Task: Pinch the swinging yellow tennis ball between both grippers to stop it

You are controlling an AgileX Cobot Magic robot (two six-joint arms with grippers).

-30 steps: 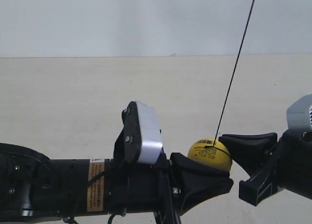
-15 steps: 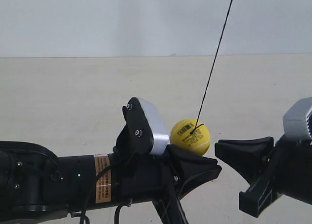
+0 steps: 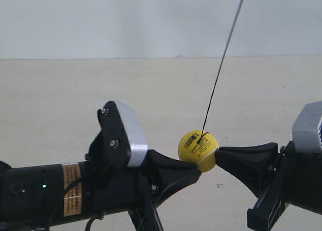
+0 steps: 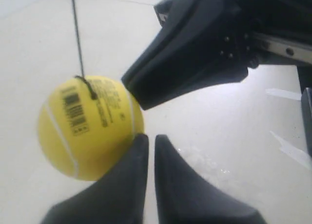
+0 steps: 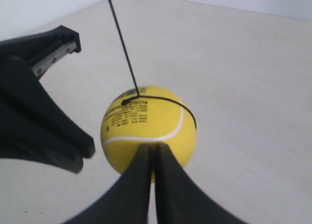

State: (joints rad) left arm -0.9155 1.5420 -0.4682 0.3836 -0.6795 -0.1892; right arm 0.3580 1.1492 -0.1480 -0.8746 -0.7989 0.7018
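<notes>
Yellow felt tennis ball [image 3: 196, 149], centre frame, touches black wedge-fingered right gripper, with left gripper [image 4: 147, 137] just short of it, each with fingers together; recommend equal opposed pressure through its centre.

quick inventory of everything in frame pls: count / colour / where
tennis ball: 1, yellow with black barcode print, hanging between the two claw tips, above the table
string: 1, thin and dark, tied to the ball, running up out of frame
table: 1, beige, under everything
wall: 1, pale grey, behind the table
orange label: 1, orange, on the arm at the exterior view's left
box housings: 2, silver-grey, one on each arm
left claw: 1, black, shut, tips just short of the ball
right claw: 1, black, shut, tips against the ball's other side
</notes>
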